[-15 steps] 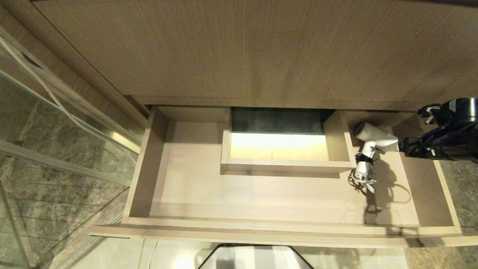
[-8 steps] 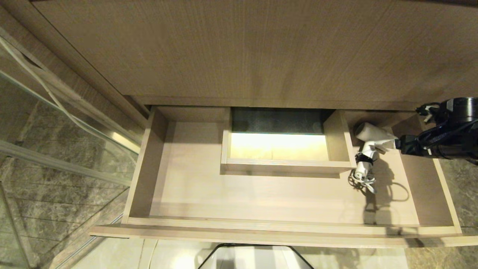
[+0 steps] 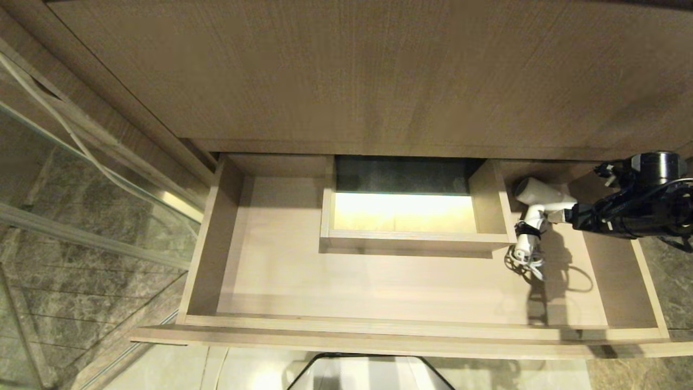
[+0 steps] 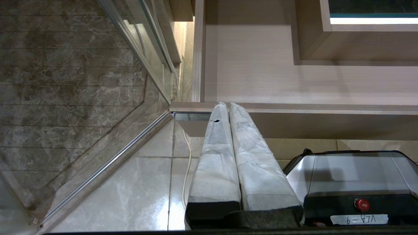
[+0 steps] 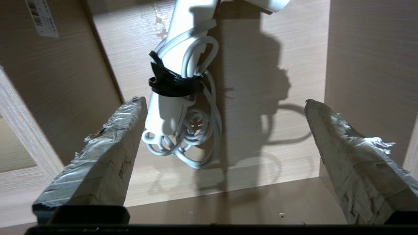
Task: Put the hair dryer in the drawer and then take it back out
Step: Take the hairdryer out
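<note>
The drawer [image 3: 373, 322] stands pulled out, wide and shallow, in light wood grain. In its right section lies the white hair dryer [image 3: 533, 203], barrel toward the cabinet and handle [image 5: 165, 111] toward the drawer front. A black tie [image 5: 173, 85] bundles its white cord [image 5: 199, 143]. My right gripper [image 3: 566, 215] reaches in from the right, just beside the barrel. In the right wrist view the right gripper [image 5: 223, 101] is wide open over the drawer floor, with the handle close to one finger [image 5: 111, 147], not gripped. My left gripper [image 4: 226, 105] is shut and empty, parked below the drawer front.
A boxed cut-out [image 3: 406, 239] rises in the drawer's middle, left of the dryer. A taller wood front [image 3: 379, 70] stands above. A glass panel [image 3: 81, 162] and marble floor lie at the left. My base [image 4: 356, 176] sits under the drawer front, with a white floor cord [image 4: 186, 163] beside it.
My right arm has lowered a little, bringing the open gripper closer to the dryer. The dryer and drawer have not moved.
</note>
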